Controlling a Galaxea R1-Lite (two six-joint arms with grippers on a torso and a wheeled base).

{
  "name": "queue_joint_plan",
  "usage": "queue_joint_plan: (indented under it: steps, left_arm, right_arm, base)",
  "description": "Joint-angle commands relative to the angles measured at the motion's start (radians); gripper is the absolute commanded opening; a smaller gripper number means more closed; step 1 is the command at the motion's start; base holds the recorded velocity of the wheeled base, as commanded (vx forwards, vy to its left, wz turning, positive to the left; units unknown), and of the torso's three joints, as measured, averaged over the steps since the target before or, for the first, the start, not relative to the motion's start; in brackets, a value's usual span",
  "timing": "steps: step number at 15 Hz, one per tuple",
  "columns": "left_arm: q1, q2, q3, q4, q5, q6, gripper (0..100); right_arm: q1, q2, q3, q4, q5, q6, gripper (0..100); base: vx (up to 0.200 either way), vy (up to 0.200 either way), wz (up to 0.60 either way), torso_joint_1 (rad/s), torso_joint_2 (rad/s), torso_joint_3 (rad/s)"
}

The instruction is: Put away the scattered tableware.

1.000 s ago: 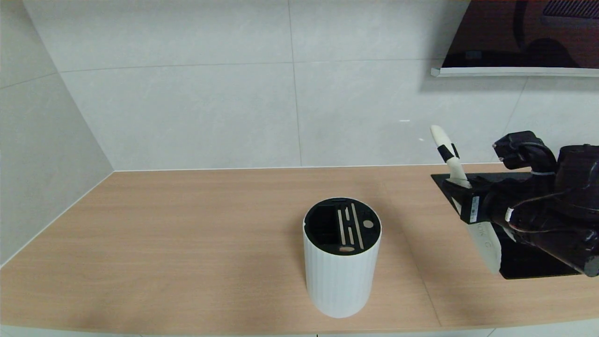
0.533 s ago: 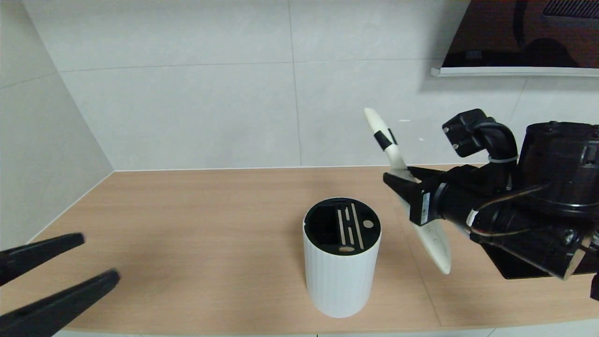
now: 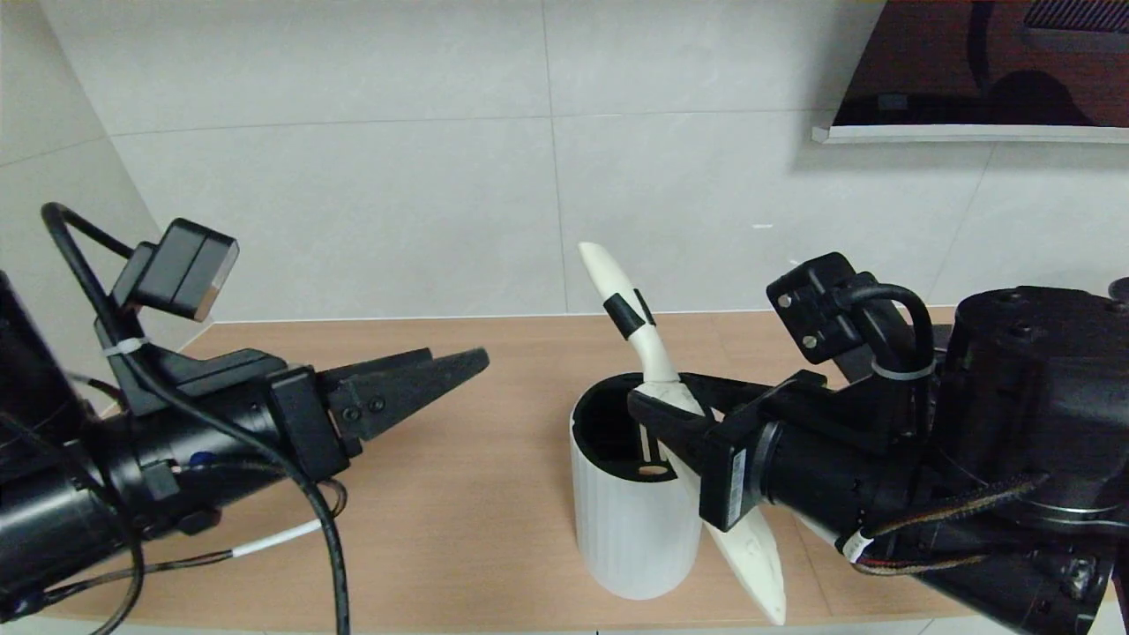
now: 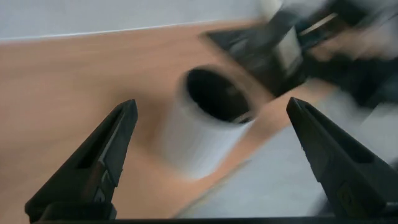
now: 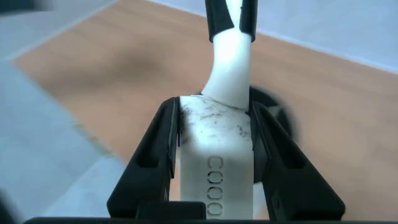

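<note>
A white ribbed cylindrical holder (image 3: 631,529) with a black slotted top stands on the wooden counter (image 3: 459,529) near its front edge. My right gripper (image 3: 666,410) is shut on a white knife (image 3: 631,304) with a black band on its handle. The handle points up and back, and the blade (image 3: 754,556) slants down past the holder's right side. In the right wrist view the knife (image 5: 217,162) sits clamped between the fingers (image 5: 165,143), with the holder's dark top (image 5: 277,115) behind it. My left gripper (image 3: 459,360) hovers open, left of the holder (image 4: 205,130).
A dark range hood (image 3: 970,88) hangs at the upper right on the tiled wall. The counter meets a side wall at the far left. Bare wood (image 3: 353,344) lies behind my left arm.
My right gripper carried the knife leftward from over the black hob to the holder's top. My left arm came in from the lower left and now reaches toward the holder.
</note>
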Motion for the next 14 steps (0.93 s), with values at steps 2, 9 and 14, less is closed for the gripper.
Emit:
queue_joint_plan:
  steps: [2, 9, 14]
  left_arm:
    - [-0.053, 0.145, 0.004, -0.204, 0.022, -0.182, 100]
    - [-0.1, 0.225, 0.004, -0.346, 0.116, -0.206, 100]
    - [-0.157, 0.24, 0.013, -0.386, 0.16, -0.2, 100]
  right_arm:
    - [0.055, 0.074, -0.026, -0.035, -0.002, 0.036, 0]
    - [0.078, 0.118, -0.02, -0.115, -0.001, 0.041, 0]
    - [0.098, 0.128, -0.021, -0.115, 0.002, 0.061, 0]
  base:
    - [0.0, 0.0, 0.0, 0.0, 0.0, 0.0]
    - [0.0, 0.0, 0.0, 0.0, 0.0, 0.0]
    - [0.0, 0.0, 0.0, 0.0, 0.0, 0.0]
